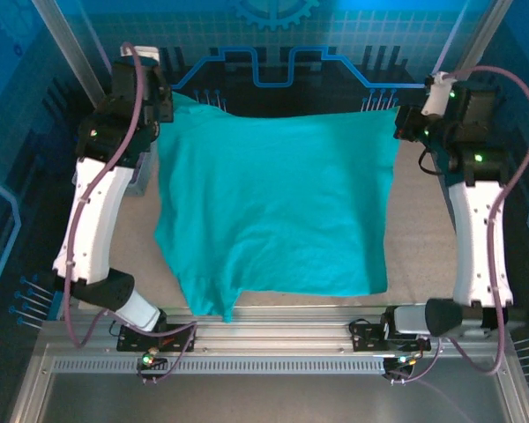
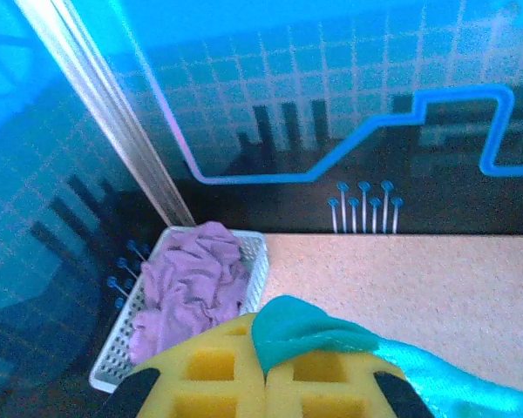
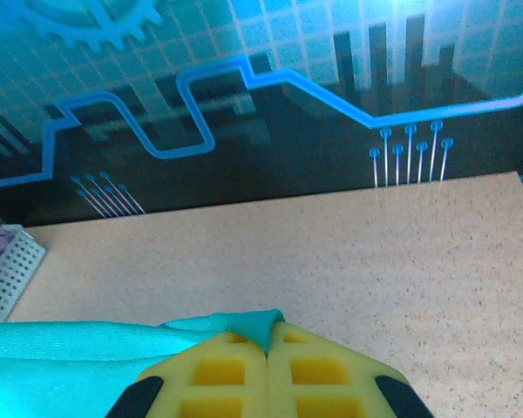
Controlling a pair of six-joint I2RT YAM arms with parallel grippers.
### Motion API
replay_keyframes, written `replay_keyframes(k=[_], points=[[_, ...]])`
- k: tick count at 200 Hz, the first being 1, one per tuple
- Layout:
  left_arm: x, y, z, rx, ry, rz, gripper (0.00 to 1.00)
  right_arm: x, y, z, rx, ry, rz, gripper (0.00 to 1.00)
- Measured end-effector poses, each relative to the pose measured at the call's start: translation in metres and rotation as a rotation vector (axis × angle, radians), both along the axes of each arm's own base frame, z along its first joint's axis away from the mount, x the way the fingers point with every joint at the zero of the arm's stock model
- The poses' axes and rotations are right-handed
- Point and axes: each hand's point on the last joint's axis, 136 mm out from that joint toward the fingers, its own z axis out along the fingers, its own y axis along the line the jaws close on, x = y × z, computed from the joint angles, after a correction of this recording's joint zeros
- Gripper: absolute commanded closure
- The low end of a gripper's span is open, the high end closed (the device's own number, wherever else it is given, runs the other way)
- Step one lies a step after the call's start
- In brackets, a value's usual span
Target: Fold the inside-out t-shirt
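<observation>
My two pincers are both clamped shut on cloth. The left pincer [image 2: 263, 370] has its two yellow fingers [image 2: 200, 374] pressed together with a fold of the one teal t-shirt [image 2: 318, 335] bunched over their tips. It sits just beside the one white basket [image 2: 258, 261], on the side away from the basket's far left corner. The right pincer [image 3: 268, 357] is pinched tight too, with a small peak of the same teal cloth [image 3: 70, 353] nipped between its tips, well apart from the basket [image 3: 9, 270], which stands far off to its left.

Seen from above, the t-shirt [image 1: 273, 203] is spread wide across the speckled worktop [image 1: 419, 256], away from the basket and toward my right arm. My left pincer [image 1: 163, 101] holds the shirt's far corner nearest the basket, and my right pincer [image 1: 404, 123] holds the far corner farthest from it. So there are two grips on one garment. The shirt's near hem seems to trail over the worktop's near edge, though from above I cannot be sure it hangs free.

The basket holds one crumpled lavender garment [image 2: 192, 287], heaped above the rim and apart from the teal cloth.
</observation>
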Motion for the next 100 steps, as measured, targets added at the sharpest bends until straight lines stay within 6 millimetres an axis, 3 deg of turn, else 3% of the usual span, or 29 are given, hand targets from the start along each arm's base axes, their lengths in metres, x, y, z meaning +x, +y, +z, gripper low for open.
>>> replay_keyframes(k=[22,45,70,100], points=[[-0.005,-0.005,0.004,-0.021,-0.01,-0.035,1.0,0.008,-0.001,-0.002,-0.007,0.007,0.001,1.0],[-0.031,-0.003,0.028,-0.068,-0.085,-0.065,1.0,-0.003,0.0,0.021,-0.021,-0.053,0.006,1.0],[-0.082,0.001,0.053,-0.144,-0.191,-0.114,1.0,-0.035,0.001,0.049,-0.039,-0.136,0.009,1.0],[-0.153,0.009,0.081,-0.229,-0.345,-0.182,1.0,-0.096,0.004,0.09,-0.059,-0.274,0.006,1.0]])
